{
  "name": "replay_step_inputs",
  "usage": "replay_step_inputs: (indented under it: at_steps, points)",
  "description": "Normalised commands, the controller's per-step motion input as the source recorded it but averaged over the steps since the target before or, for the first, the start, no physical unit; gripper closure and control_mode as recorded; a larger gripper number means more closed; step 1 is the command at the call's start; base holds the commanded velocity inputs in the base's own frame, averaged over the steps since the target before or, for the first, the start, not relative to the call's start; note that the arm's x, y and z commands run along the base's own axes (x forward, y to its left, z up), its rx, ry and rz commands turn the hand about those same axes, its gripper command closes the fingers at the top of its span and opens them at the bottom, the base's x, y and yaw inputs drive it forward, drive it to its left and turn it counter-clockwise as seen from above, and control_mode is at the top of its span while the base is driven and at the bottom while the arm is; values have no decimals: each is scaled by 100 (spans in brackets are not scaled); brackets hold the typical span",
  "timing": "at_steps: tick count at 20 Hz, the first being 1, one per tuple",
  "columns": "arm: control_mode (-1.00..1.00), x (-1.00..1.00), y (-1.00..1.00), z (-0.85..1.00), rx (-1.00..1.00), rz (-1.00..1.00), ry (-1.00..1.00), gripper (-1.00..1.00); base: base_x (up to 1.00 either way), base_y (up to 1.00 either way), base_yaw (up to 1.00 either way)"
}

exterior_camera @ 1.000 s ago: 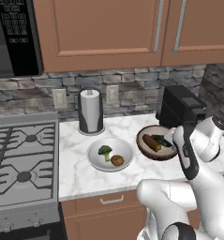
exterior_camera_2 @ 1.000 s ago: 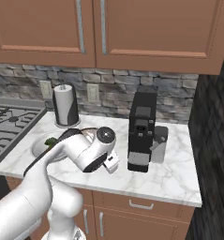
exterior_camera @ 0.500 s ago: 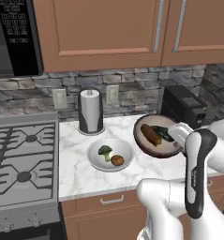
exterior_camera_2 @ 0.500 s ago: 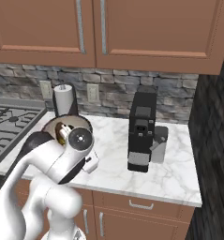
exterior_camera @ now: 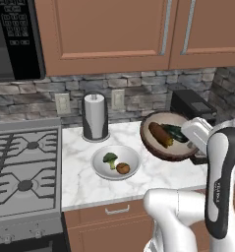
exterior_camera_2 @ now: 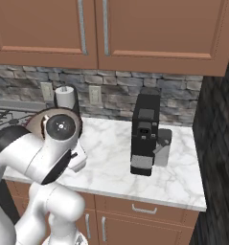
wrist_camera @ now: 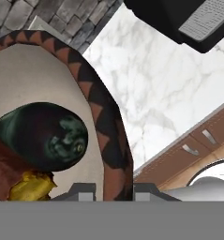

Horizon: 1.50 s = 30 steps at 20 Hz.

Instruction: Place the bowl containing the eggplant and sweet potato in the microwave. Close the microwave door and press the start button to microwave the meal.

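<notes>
The dark-brown bowl (exterior_camera: 163, 147) hangs tilted above the counter, its inside facing the left base camera. In it lie the reddish-brown sweet potato (exterior_camera: 160, 134) and the dark eggplant (exterior_camera: 176, 132). My gripper (exterior_camera: 191, 143) is shut on the bowl's right rim. In the hand view the patterned rim (wrist_camera: 101, 126) runs between my fingertips (wrist_camera: 83, 190), with the eggplant (wrist_camera: 43, 136) and the sweet potato (wrist_camera: 10, 180) to the left. The black microwave (exterior_camera: 13, 39) hangs at the upper left, keypad showing; whether the microwave door is open I cannot tell. The bowl's edge (exterior_camera_2: 37, 122) peeks from behind my arm.
A white bowl (exterior_camera: 102, 170) with broccoli and a round brown item sits on the marble counter (exterior_camera: 79, 182). A paper towel roll (exterior_camera: 95, 117) stands at the back wall. A black coffee machine (exterior_camera_2: 144, 136) stands to the right. The gas stove (exterior_camera: 20, 167) lies left.
The bowl has left the counter and risen with my gripper on its rim, tilting its inside toward the left camera. My arm has swung up with it.
</notes>
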Motion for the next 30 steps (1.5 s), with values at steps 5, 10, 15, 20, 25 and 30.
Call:
replay_step_inputs:
  at_steps: [5,10,15,20,25,30]
  points:
    - [-100,0,-4,16,0,0,0,100,0,0,0]
    - [-100,-32,1,-1,-3,3,0,100,0,0,0]
    - [-100,-88,32,-6,-13,17,0,100,0,0,0]
    - [-100,-20,21,10,-5,4,0,100,0,0,0]
    - [-100,11,-10,28,0,-6,0,100,0,0,0]
    - [-100,7,-4,5,0,-1,0,100,0,0,0]
